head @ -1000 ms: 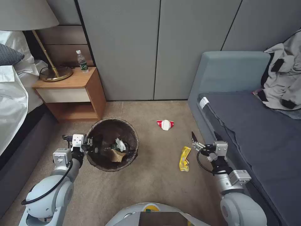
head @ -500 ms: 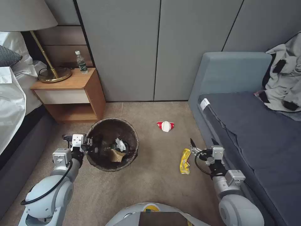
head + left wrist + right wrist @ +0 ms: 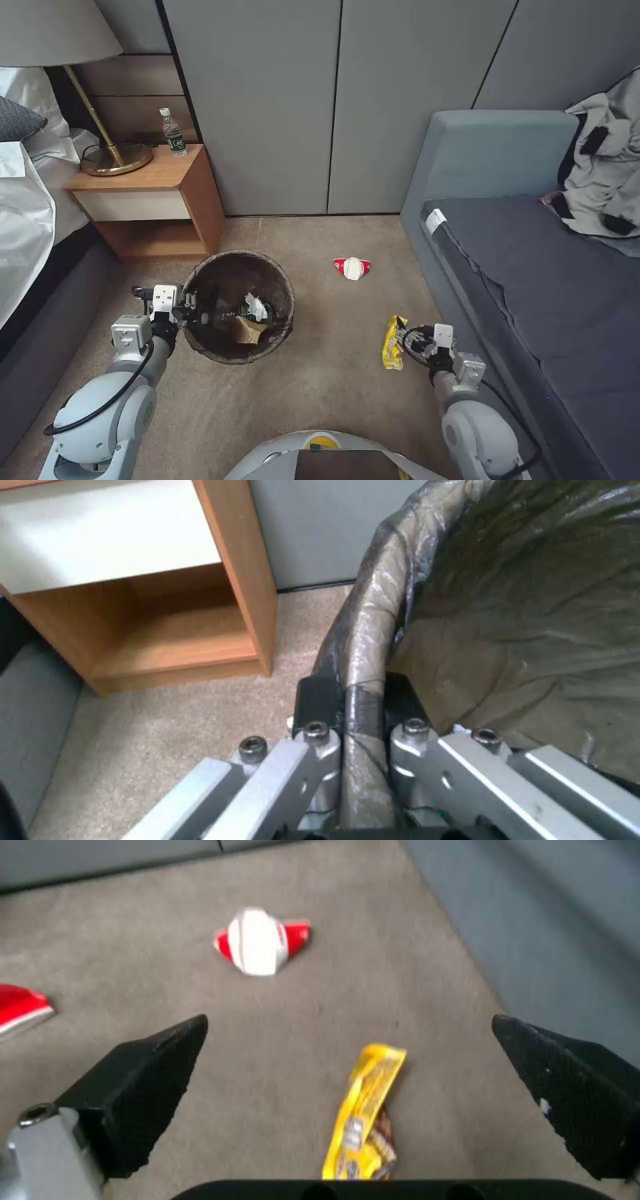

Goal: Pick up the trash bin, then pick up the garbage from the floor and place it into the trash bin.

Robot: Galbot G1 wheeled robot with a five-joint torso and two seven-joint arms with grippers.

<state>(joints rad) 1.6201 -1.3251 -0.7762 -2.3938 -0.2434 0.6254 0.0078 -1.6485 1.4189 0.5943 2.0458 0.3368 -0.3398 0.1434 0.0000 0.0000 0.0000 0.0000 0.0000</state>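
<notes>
Right wrist view: pincer (image 3: 353, 1080) spread above yellow wrapper (image 3: 363, 1120)

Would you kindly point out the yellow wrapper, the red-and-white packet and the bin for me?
Yellow wrapper (image 3: 365, 1120), right wrist view, on its middle.
Red-and-white packet (image 3: 351, 267), head view, on its white centre.
Bin (image 3: 283, 280), head view, on its bag-covered rim.

Trash bin (image 3: 239, 307): upright, dark-lined, holding litter. On carpet: yellow wrapper (image 3: 393, 342) flat; red-and-white packet (image 3: 351, 267) nearer the wall.
</notes>
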